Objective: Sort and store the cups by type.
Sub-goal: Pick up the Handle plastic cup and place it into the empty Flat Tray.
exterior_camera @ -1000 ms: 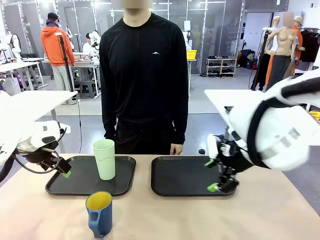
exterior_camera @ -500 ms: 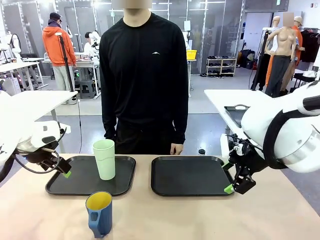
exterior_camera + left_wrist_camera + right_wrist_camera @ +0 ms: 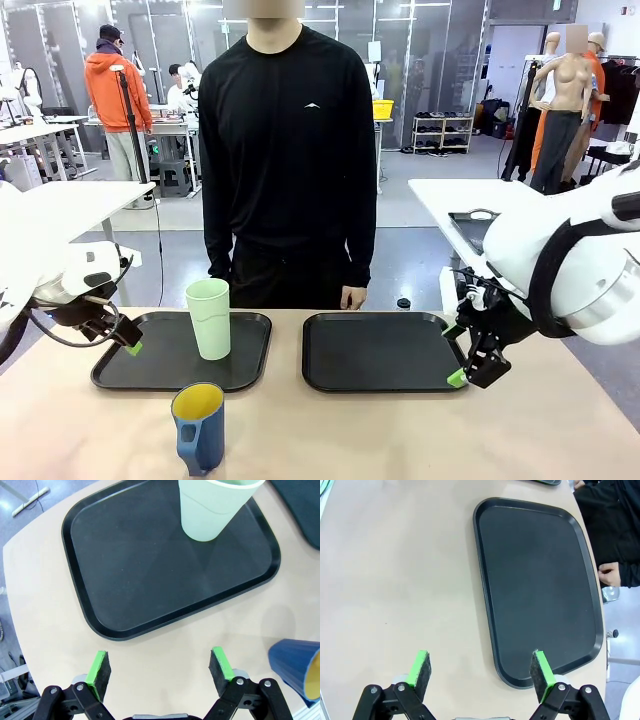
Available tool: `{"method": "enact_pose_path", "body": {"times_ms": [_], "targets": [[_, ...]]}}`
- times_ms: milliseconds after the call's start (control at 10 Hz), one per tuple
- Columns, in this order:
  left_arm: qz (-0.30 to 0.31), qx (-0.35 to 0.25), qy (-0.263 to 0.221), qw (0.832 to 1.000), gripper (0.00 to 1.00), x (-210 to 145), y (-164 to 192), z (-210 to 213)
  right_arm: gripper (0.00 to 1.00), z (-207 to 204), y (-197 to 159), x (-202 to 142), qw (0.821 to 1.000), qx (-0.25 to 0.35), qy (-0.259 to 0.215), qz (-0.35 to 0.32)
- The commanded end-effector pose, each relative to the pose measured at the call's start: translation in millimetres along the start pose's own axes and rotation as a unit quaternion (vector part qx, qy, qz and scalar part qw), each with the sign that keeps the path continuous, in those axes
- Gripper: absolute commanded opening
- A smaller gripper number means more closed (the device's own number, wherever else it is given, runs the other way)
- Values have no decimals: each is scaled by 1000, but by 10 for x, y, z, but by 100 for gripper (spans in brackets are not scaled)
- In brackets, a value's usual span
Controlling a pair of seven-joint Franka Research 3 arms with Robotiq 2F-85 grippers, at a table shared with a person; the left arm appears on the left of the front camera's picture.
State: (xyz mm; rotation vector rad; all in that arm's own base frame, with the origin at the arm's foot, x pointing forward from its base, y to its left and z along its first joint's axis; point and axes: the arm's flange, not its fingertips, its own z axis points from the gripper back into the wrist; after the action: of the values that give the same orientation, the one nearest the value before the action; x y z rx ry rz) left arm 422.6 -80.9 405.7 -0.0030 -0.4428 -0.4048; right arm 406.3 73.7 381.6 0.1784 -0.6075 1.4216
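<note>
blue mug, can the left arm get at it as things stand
Probably yes: the left gripper is open over bare table beside the left tray, and nothing stands between it and the blue mug.

a mint tumbler stands upright on the left tray, toward its right side. the blue mug, yellow inside, sits on the table just in front of that tray. the left gripper hangs at the tray's left edge, its jaws hard to read from here. the right gripper hovers at the right edge of the right tray, jaws apparently apart. a person stands behind the table.
</note>
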Motion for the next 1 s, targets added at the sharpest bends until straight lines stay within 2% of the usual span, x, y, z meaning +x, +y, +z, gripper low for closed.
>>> {"method": "enact_pose_path", "body": {"times_ms": [0,900], "targets": [[1,-2,2,1000,100,-5,8,9,100,-13,10,3,1000,-2,6,-4],[1,-2,2,1000,100,-5,8,9,100,-13,10,3,1000,-2,6,-4]]}}
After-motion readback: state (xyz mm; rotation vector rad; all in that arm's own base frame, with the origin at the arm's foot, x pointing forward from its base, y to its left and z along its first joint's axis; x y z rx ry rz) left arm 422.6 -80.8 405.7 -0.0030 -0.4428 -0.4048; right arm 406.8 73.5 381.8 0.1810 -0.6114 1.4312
